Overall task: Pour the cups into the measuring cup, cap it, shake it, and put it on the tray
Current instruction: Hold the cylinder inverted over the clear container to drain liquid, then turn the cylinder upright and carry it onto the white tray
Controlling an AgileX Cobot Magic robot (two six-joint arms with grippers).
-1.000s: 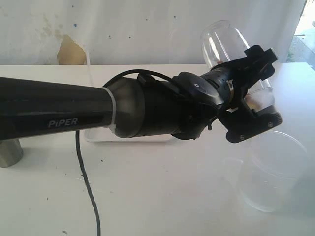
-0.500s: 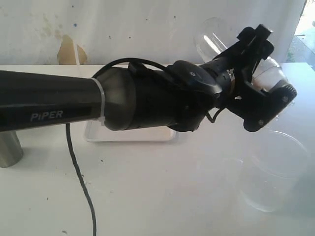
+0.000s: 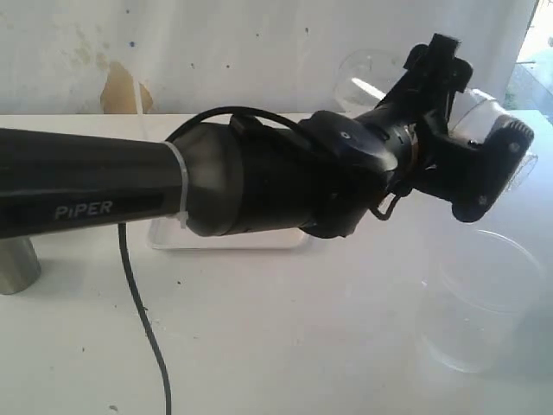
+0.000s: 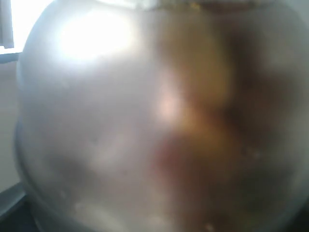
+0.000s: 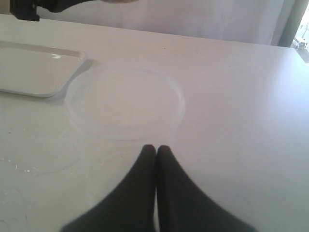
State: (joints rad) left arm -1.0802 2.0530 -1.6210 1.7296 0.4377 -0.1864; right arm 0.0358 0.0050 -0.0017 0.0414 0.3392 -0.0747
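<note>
Exterior view: the left arm reaches across the table [image 3: 285, 328] and the left gripper [image 3: 471, 111] is clamped around the measuring cup [image 3: 363, 79]. It holds the cup in the air, tipped well over on its side, above and behind the wide clear tub [image 3: 479, 303]. I cannot tell whether the cap is on. The tray [image 3: 259, 240] lies beneath the arm, and the steel cup [image 3: 15, 264] stands at the far left edge.

Left wrist view: the measuring cup [image 4: 120, 121] fills nearly the whole picture as a blurred, rounded clear wall with something brownish inside. Dark finger edges show in the bottom corners.

Right wrist view: the right gripper [image 5: 155, 149] is closed with its tips together and nothing between them. It hovers just beside the wide clear tub [image 5: 125, 101], with the tray [image 5: 34, 72] off to one side.

The measuring cup looks light, with thin, stiff, smooth walls, so it is likely slippery and may flex under a hard squeeze. A hold around the middle of its body seems best, firm enough to stop it sliding as the contents shift.
</note>
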